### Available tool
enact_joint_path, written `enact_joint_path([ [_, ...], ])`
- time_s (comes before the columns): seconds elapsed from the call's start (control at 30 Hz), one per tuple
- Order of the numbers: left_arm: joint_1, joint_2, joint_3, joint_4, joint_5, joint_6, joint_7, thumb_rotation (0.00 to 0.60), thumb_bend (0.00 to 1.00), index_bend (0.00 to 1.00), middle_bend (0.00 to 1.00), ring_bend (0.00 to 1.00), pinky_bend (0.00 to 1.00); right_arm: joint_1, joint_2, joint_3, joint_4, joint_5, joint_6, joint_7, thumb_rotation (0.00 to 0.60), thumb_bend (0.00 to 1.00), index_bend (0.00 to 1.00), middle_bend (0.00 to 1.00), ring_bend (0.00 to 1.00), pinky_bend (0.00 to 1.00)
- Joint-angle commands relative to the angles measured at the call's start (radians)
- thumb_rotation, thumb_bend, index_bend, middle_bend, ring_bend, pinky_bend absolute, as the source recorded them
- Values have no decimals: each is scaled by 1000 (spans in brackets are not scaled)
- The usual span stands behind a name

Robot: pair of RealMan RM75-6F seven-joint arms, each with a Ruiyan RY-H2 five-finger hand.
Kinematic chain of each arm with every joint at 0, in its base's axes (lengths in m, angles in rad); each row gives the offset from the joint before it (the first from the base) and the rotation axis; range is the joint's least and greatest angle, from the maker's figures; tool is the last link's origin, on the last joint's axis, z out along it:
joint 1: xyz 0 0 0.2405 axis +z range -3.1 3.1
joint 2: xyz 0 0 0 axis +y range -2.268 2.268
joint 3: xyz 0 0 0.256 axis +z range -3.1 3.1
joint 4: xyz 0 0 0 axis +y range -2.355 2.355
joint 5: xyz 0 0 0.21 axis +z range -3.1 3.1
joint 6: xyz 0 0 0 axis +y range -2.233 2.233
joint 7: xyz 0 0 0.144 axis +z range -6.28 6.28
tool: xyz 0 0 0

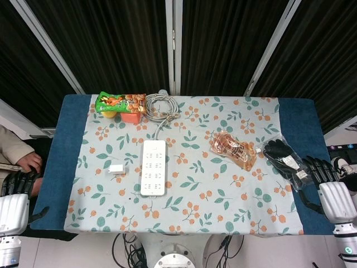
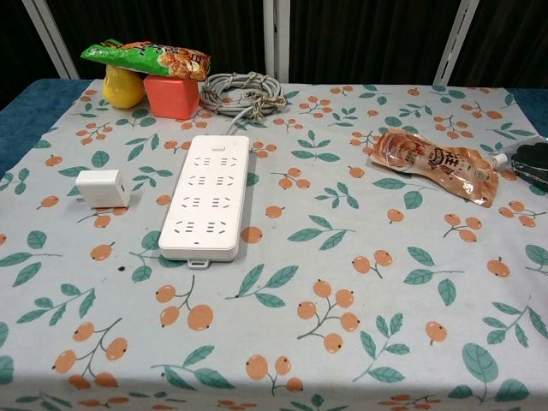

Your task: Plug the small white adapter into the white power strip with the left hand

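Note:
The small white adapter (image 1: 117, 169) (image 2: 103, 187) lies on the floral tablecloth, a short way left of the white power strip (image 1: 153, 167) (image 2: 206, 195). The strip lies lengthwise with its sockets facing up, and its grey cord (image 1: 161, 106) (image 2: 241, 91) is coiled behind it. My left hand (image 1: 15, 196) hangs off the table's left edge, well left of the adapter, fingers apart and holding nothing. At the table's right edge my right hand (image 1: 329, 187) is also empty with fingers spread. Neither hand shows in the chest view.
A green snack bag (image 1: 119, 103) (image 2: 145, 58) rests on a yellow fruit (image 2: 122, 88) and an orange-red block (image 2: 171, 96) at the back left. An orange pouch (image 1: 233, 148) (image 2: 435, 163) lies right of centre. A black packaged item (image 1: 284, 158) is near my right hand. A person's hand (image 1: 29, 162) is at far left.

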Motion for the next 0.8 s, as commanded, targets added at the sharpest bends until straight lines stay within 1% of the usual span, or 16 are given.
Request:
enact_joint_path([
  [0.03,3,-2,-3,0,-1,-4,-1,600,43,159,114,1,0,1,0,0,-1,0,-2,0,600,327,0,43,0,0],
  [0.23,7,2,-9,-7,14,-4,-3,600,42,159,114,1,0,4,0,0,0,-3,-4,4,600,327,0,43,0,0],
  [0.37,-28,4,-34,-34,37,-32,35,600,42,159,114,1,0,7,3,6,1,-5,3,4,600,327,0,43,0,0],
  [0.47,-94,3,-61,-76,56,-107,88,600,44,163,137,1,0,15,6,9,-3,-11,-2,0,600,327,0,43,0,0],
  [0.53,-154,-6,-87,-105,53,-181,131,600,53,178,166,2,0,22,8,10,-6,-14,-9,-3,600,327,0,43,0,0],
  [0.6,-221,-25,-117,-123,29,-269,182,600,65,225,189,2,0,28,10,12,-9,-14,-15,-4,600,327,0,43,0,0],
  [0.67,-281,-51,-144,-126,-18,-353,236,600,75,244,206,2,0,32,9,13,-8,-12,-21,-2,600,327,0,43,0,0],
  [0.7,-320,-72,-163,-123,-62,-406,272,600,83,248,218,2,0,34,9,13,-6,-9,-25,-1,600,327,0,43,0,0],
  [0.77,-374,-105,-189,-113,-141,-475,339,600,90,256,233,5,0,37,7,13,-2,-6,-32,4,600,327,0,43,0,0],
  [0.8,-405,-129,-205,-105,-199,-504,394,600,95,262,247,14,0,39,6,13,2,-3,-36,7,600,327,0,43,0,0],
])
